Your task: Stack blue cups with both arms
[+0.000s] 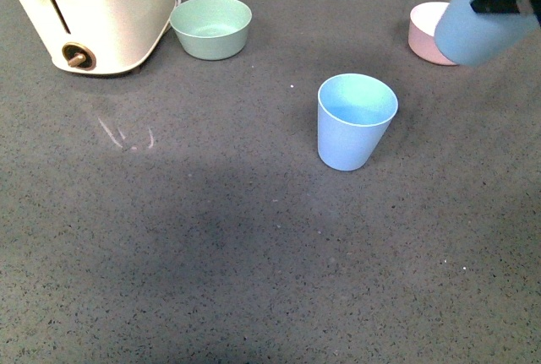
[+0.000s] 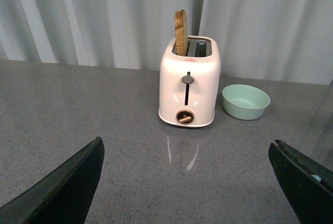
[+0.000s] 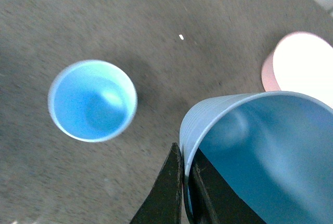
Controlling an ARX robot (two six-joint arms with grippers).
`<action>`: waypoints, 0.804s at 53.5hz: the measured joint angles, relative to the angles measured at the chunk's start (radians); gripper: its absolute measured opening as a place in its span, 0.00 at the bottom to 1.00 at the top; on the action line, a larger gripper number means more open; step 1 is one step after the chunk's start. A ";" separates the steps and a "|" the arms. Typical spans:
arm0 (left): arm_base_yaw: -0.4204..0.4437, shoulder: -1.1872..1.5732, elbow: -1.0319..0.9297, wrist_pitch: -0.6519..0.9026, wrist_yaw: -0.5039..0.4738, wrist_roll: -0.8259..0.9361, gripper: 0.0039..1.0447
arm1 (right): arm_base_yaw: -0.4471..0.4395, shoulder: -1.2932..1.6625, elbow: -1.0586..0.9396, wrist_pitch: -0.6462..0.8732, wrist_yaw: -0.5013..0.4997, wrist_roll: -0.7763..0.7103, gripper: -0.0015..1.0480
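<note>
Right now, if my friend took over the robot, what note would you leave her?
Right hand: shut on the lifted blue cup, pinching its rim, tilted in the air.
Left hand: open, empty, facing the toaster.
Standing blue cup: upright on the table, free.
Done: one cup picked up.
Left: bring it over the standing cup and nest it inside.

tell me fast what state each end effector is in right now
Left end effector: open, holding nothing.
Right end effector: shut on the rim of a blue cup, held in the air.
</note>
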 joint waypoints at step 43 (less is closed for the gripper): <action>0.000 0.000 0.000 0.000 0.000 0.000 0.92 | 0.223 0.079 -0.035 0.043 0.032 0.142 0.04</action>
